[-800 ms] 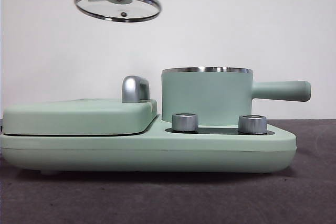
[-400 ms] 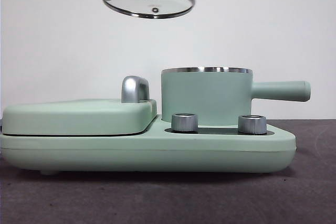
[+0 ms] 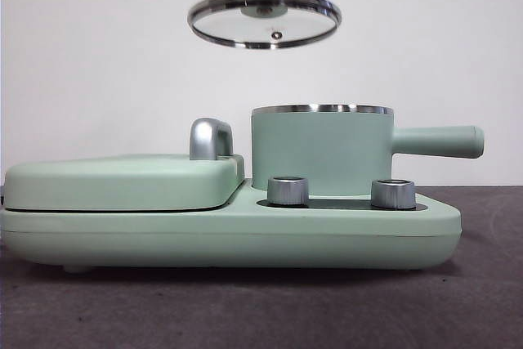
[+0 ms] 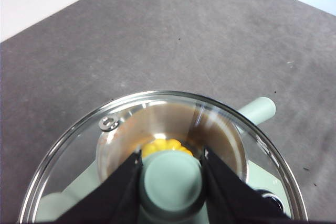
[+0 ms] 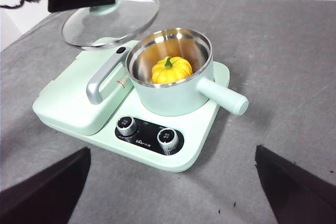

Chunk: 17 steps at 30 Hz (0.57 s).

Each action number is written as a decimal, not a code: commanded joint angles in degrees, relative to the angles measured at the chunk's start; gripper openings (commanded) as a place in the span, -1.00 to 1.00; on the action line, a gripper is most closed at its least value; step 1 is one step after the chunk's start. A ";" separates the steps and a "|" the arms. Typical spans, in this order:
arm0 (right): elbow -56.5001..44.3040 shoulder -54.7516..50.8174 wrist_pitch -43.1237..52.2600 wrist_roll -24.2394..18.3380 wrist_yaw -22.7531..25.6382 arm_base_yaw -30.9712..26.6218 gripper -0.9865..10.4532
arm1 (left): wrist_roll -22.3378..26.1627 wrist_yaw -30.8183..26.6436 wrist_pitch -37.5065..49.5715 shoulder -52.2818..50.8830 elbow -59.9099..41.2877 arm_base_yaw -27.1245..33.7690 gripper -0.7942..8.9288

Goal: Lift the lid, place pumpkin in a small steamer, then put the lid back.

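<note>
Since the earlier frame the lid (image 3: 264, 20) has been carried toward the small steamer (image 3: 323, 149), clamped by its knob in the left claw (image 4: 170, 174). It is held high, offset toward the flat cover; the pumpkin (image 5: 171, 70) is already inside. The right claw (image 5: 168, 192) is held apart, well back.

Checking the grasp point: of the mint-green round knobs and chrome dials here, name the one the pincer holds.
The left pincer holds the mint-green knob atop the lid; both chrome dials sit untouched on the base.
</note>
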 commanded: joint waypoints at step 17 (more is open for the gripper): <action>0.37 0.00 0.11 2.16 0.13 0.42 0.02 | -0.22 0.11 17.57 9.49 -2.45 -2.67 -0.81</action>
